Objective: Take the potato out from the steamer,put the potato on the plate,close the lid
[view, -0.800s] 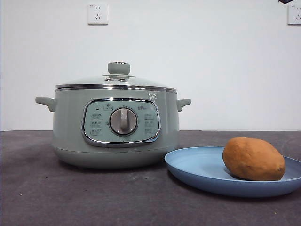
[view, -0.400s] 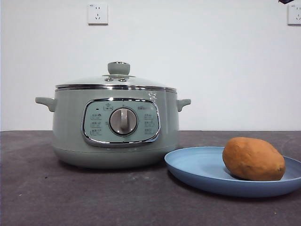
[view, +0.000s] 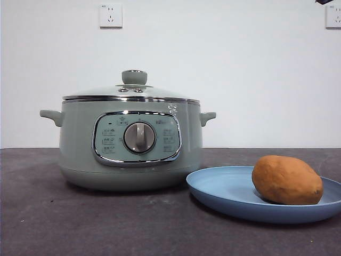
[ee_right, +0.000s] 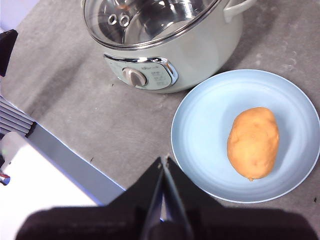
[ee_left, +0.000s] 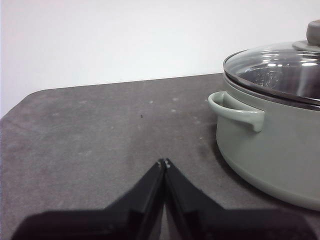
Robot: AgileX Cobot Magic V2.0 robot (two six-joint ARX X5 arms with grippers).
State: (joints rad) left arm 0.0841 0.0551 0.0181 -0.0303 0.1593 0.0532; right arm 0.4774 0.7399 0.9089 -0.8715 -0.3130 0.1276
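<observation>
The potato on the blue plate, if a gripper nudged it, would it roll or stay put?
The potato would probably rock or roll sideways, since it looks oval and rounded with no flat side showing. The plate looks shallow with a low rim, so a firm push might carry it off. Its skin looks matte, so it likely isn't slippery.

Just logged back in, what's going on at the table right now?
Nothing is being handled. The orange-brown oval potato lies on the shallow light-blue plate, beside the sage-green steamer pot, whose domed glass lid sits closed on top. The left gripper is shut and empty, low over the table next to the steamer's handle. The right gripper is shut and empty, high above the plate's edge. By how things lie, the job looks done.
</observation>
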